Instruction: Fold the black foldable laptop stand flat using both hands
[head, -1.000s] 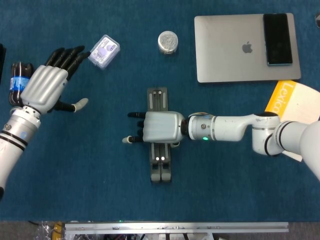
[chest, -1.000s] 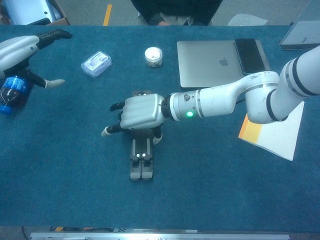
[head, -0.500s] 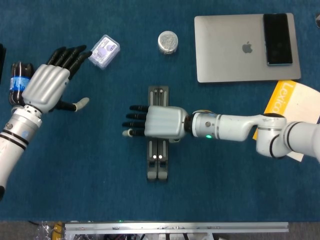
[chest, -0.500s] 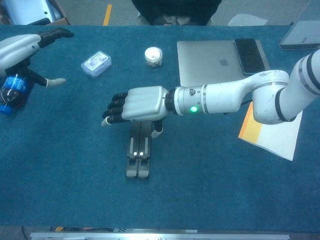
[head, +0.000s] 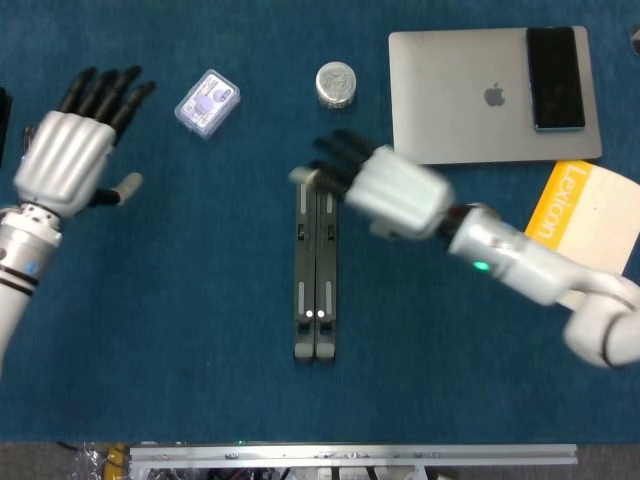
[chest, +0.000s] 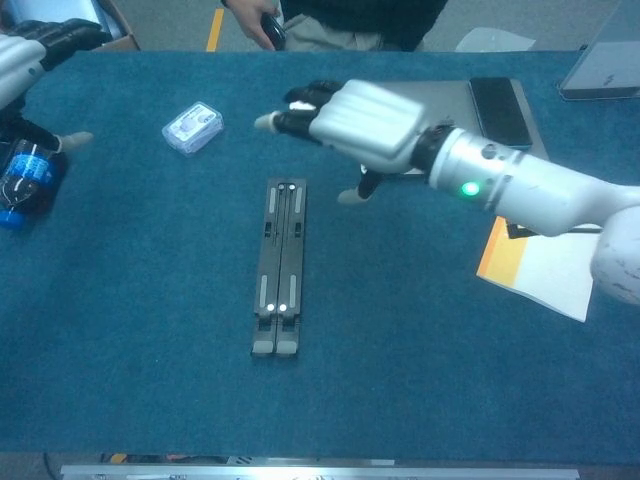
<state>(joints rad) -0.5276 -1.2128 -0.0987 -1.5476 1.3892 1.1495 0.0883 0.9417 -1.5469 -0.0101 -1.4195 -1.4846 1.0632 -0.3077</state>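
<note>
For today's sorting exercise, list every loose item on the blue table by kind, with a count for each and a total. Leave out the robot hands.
Laptop stand: 1
Laptop: 1
Phone: 1
Yellow book: 1
Clear plastic box: 1
Small round tin: 1
Bottle with blue label: 1
Grey panel at the back right corner: 1
Total: at least 8

The black laptop stand (head: 316, 270) (chest: 279, 266) lies folded flat, a narrow bar on the table.

Black laptop stand (head: 315, 270), blue table (head: 180, 330)
</note>
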